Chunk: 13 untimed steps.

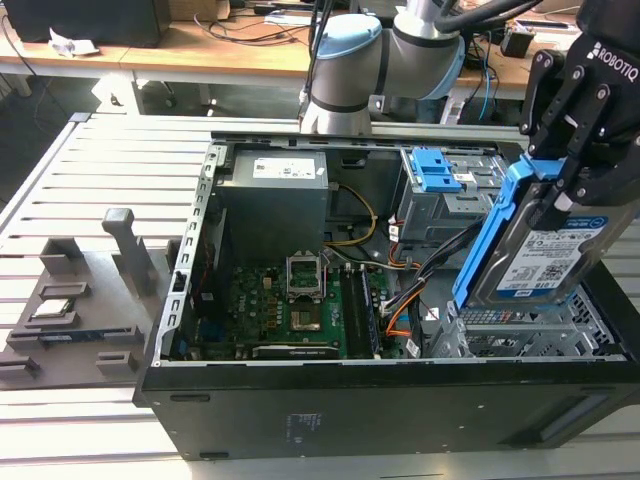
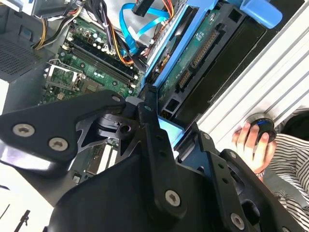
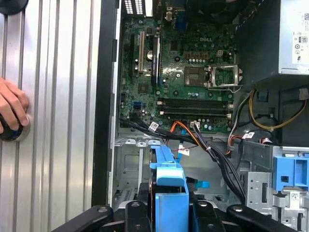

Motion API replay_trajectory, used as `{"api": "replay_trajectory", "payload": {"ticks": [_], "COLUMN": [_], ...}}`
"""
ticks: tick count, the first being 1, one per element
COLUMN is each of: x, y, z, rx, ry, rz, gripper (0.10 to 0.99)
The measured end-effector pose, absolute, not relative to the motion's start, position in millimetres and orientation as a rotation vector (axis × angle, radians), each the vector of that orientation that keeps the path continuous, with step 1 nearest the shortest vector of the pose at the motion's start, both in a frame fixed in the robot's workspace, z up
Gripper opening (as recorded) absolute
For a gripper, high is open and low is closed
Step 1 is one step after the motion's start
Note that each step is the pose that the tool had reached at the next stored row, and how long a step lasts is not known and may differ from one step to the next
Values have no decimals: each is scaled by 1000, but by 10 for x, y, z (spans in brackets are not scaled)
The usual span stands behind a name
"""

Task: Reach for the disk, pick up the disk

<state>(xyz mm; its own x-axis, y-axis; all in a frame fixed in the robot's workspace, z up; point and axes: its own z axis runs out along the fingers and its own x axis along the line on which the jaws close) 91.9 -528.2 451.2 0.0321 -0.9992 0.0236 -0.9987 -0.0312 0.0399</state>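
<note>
The disk (image 1: 535,262), a silver hard drive with a blue-and-white label and a blue plastic frame, hangs tilted above the metal drive cage (image 1: 520,335) at the exterior view's right. My black gripper (image 1: 562,195) is shut on its upper end, one finger on each side. In the second wrist view the disk's green circuit-board underside (image 2: 193,63) runs away from the gripper (image 2: 171,130). In the first wrist view the disk's blue frame (image 3: 166,176) sticks out between the fingers of the gripper (image 3: 169,209).
The open computer case (image 1: 300,410) holds a motherboard (image 1: 290,310), a power supply (image 1: 275,200), cables and a bare blue bracket (image 1: 435,170). A grey fixture tray (image 1: 70,320) lies at the exterior view's left. A person's hand (image 3: 12,104) rests on a round knob on the slatted table.
</note>
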Motion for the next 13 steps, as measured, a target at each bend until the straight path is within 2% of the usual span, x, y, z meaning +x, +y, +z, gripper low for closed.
{"api": "replay_trajectory", "payload": {"ticks": [13], "x": [919], "y": [-5282], "z": [4464], "rx": [2196], "ry": [-2185], "rz": [-15], "gripper": [365]}}
